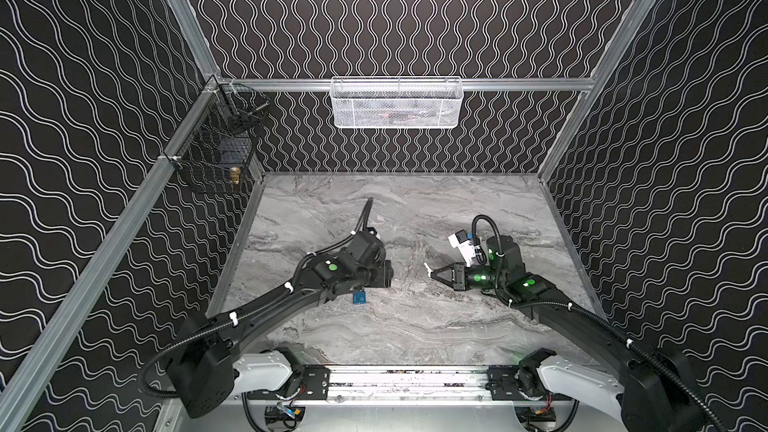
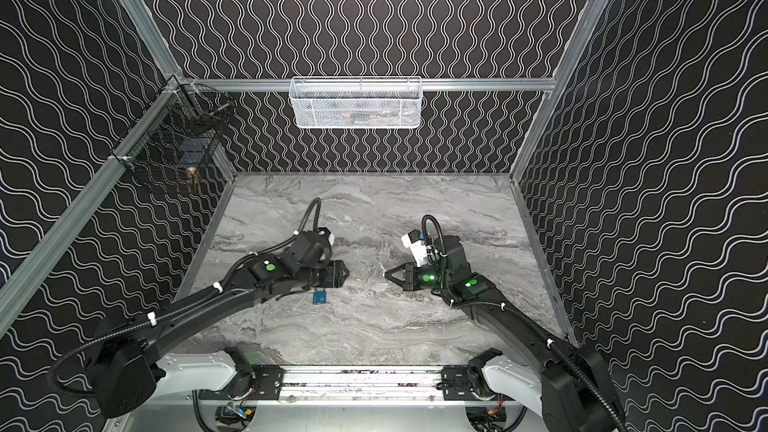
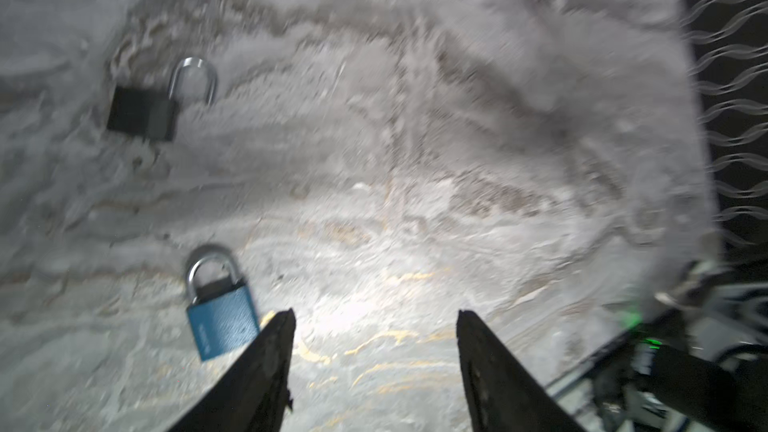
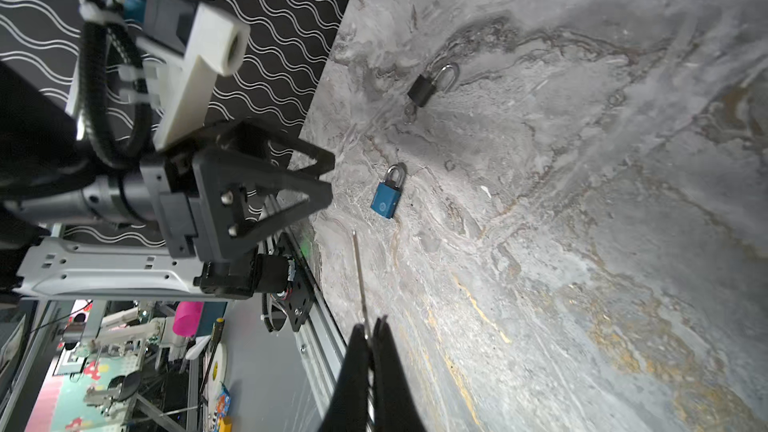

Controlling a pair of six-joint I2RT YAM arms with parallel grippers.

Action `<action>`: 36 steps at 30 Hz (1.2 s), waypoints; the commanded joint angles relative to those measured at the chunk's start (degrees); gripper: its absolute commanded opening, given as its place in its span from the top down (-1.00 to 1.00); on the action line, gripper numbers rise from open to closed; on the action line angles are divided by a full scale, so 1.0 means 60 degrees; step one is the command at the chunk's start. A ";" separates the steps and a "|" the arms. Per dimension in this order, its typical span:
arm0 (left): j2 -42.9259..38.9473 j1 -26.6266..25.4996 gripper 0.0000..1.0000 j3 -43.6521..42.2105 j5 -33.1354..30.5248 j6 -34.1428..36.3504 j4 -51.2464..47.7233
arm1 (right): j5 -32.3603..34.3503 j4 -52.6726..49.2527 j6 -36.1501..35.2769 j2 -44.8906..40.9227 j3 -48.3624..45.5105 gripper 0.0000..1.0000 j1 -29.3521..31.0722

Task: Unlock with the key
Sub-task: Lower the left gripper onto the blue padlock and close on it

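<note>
Left gripper raised and angled down, jaws apart near blue padlock, right gripper level, clamped on key

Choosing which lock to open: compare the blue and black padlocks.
The blue padlock has a blue body, the black padlock a black one. The blue padlock's shackle sits closed; the black padlock's looks swung open. The blue padlock lies beside the left pincer, the black padlock farther off. Both lie flat on the table, with silver shackles.
</note>
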 commanded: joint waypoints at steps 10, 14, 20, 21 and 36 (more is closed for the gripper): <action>0.1310 -0.0175 -0.36 -0.0548 -0.1168 -0.1433 -0.0583 | 0.0024 0.1197 0.0476 0.0467 -0.0865 1.00 0.0438; 0.1696 -0.0178 -0.36 -0.0820 -0.1076 -0.1715 -0.0140 | -0.0020 0.1700 0.0684 0.0805 -0.1050 1.00 0.0658; 0.2104 -0.0069 -0.36 -0.1034 -0.1287 -0.2229 -0.0031 | 0.0071 0.1583 0.0636 0.1076 -0.0880 1.00 0.0868; 0.2155 -0.0026 -0.35 -0.1057 -0.1315 -0.2417 -0.0037 | 0.0111 0.1612 0.0695 0.1085 -0.0881 1.00 0.0873; 0.2489 0.0301 -0.27 -0.1147 -0.1465 -0.2793 0.0283 | 0.0219 0.2337 0.1090 0.0637 -0.1187 1.00 0.0888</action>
